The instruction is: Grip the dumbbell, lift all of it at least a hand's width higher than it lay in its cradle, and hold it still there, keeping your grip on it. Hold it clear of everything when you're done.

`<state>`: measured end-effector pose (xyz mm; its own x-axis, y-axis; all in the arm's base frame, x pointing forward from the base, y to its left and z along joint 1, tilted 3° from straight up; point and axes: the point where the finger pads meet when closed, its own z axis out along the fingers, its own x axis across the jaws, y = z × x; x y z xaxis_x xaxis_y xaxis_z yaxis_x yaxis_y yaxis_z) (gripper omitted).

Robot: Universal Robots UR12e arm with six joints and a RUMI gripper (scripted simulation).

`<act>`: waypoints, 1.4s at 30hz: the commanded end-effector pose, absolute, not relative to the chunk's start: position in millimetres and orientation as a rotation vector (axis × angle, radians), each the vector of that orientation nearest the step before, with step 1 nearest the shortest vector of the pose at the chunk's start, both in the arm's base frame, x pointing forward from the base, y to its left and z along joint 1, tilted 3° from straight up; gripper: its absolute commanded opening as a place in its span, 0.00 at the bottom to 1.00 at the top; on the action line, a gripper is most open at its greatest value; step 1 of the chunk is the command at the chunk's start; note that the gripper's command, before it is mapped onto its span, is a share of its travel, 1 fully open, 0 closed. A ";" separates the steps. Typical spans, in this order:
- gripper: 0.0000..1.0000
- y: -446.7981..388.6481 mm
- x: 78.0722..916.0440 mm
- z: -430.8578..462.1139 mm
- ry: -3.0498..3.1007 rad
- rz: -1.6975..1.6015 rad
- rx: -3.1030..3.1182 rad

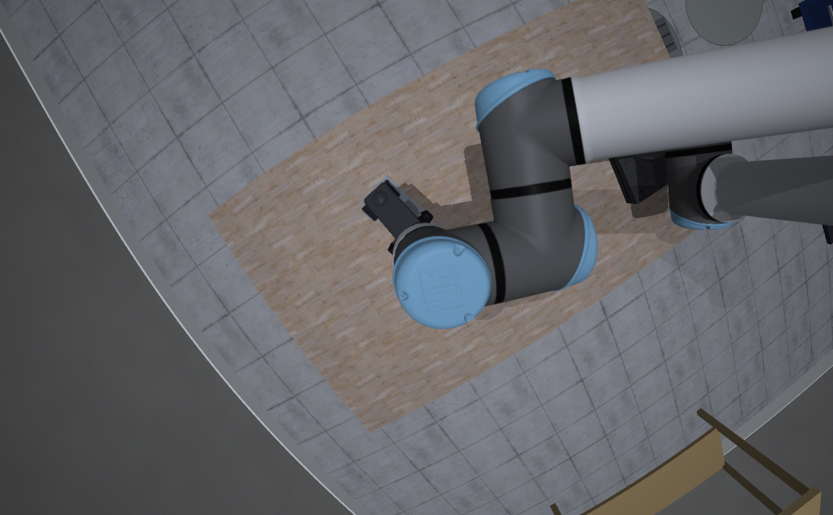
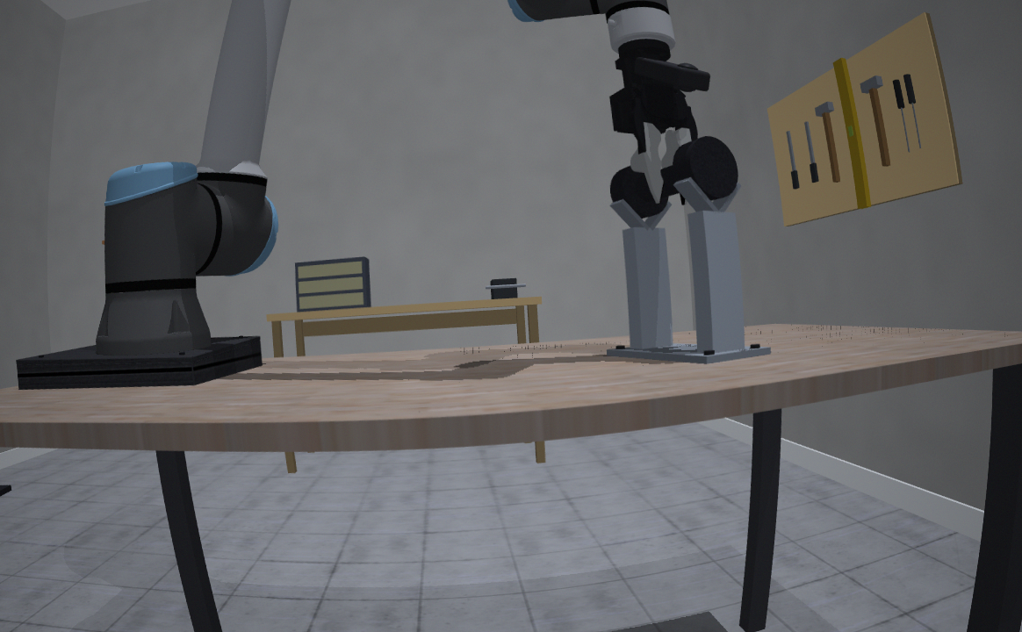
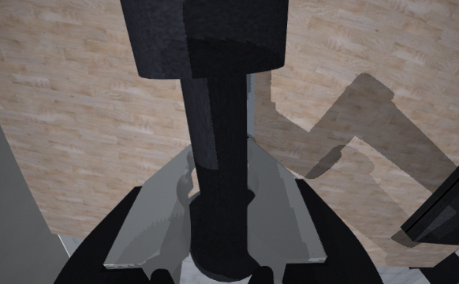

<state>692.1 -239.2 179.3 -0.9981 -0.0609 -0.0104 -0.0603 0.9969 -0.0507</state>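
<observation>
The gripper (image 2: 658, 166) is clamped on the bar of the dumbbell (image 2: 705, 167), which sits barely above its cradle (image 2: 715, 259), long axis running twelve to six in the wrist view.

Black dumbbell (image 2: 675, 179): two round matte weights joined by a thinner bar, lying level. Seated across grey cradle (image 2: 715, 267), made of two upright posts with V-shaped tops on a flat bolted plate, standing on wooden table top. Bar ends resting in or just at the V notches; any gap there too small to tell. Near weight (image 2: 705, 168) large and facing exterior camera, far weight (image 2: 637, 190) partly hidden. In wrist view, bar (image 3: 218, 150) running straight up the frame to one weight at top, clamped between pale fingers of gripper (image 3: 219, 237).
</observation>
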 end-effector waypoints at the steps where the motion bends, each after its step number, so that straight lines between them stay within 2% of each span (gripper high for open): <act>1: 0.00 -240.7 693.5 189.8 3.122 -0.086 -0.094; 42: 0.00 -234.9 692.1 273.7 3.121 -0.086 -0.096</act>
